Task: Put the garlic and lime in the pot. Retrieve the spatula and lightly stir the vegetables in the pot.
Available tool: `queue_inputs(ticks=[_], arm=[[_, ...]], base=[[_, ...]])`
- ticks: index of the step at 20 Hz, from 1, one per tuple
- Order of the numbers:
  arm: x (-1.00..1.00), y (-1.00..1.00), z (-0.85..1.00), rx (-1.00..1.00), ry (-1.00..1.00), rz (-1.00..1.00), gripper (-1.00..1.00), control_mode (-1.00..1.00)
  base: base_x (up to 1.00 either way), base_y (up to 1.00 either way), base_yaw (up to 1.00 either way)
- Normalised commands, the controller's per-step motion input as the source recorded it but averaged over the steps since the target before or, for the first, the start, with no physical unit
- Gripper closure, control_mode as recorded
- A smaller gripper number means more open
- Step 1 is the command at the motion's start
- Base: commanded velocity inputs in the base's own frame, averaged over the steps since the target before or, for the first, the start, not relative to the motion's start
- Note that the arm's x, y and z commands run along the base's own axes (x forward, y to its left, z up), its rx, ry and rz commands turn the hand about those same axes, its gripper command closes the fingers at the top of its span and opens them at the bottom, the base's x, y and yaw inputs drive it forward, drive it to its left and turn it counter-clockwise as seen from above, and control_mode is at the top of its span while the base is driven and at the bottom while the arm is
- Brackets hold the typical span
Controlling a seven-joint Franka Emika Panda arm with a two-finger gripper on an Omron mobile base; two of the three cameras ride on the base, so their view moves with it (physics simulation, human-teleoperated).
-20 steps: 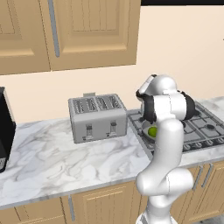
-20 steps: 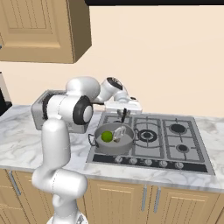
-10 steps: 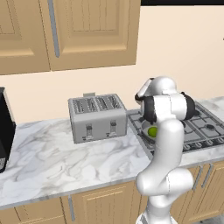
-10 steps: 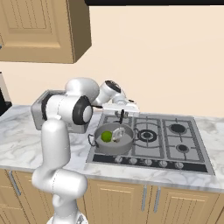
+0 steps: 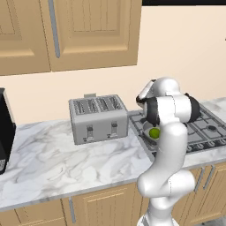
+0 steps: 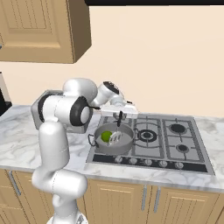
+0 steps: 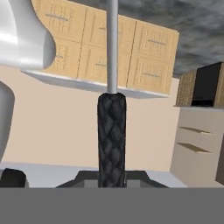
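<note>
Over the wide grey metal pot point(image 6: 113, 141), our gripper point(image 6: 120, 115) clamps the black-handled, slotted grey spatula point(image 6: 117, 131), head down beside the bright green lime point(image 6: 106, 136). We judge it light, stiff, best held mid-handle.

Silver toaster point(image 5: 98, 118) on the marble counter point(image 5: 57, 159) — beside the gas hob point(image 6: 168, 140); wooden cabinets point(image 5: 70, 33) above.

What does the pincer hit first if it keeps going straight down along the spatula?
Likely the pot: the pincer points sideways, holding the spatula with its head already inside, beside the lime. Depth unclear.
</note>
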Motion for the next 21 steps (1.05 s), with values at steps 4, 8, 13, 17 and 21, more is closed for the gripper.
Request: queue_inputs(ticks=[4, 8, 13, 17, 21], arm=[[0.48, 0.12, -0.06, -0.02, 0.00, -0.02, 1.00, -1.00], [0.38, 0.00, -0.64, 0.00, 0.01, -0.11, 1.00, -1.00], [0.07, 0.00, -0.62, 0.00, 0.02, -0.14, 1.00, -1.00], [0.00, 0.05, -0.08, 0.00, -0.15, -0.08, 1.00, -1.00], [0.00, 0.22, 0.00, 0.00, -0.23, -0.05, 1.00, -1.00]], base=[[0.00, 0.00, 0.00], [0.00, 0.00, 0.00], [0.00, 0.00, 0.00], [0.00, 0.00, 0.00], [0.00, 0.00, 0.00]])
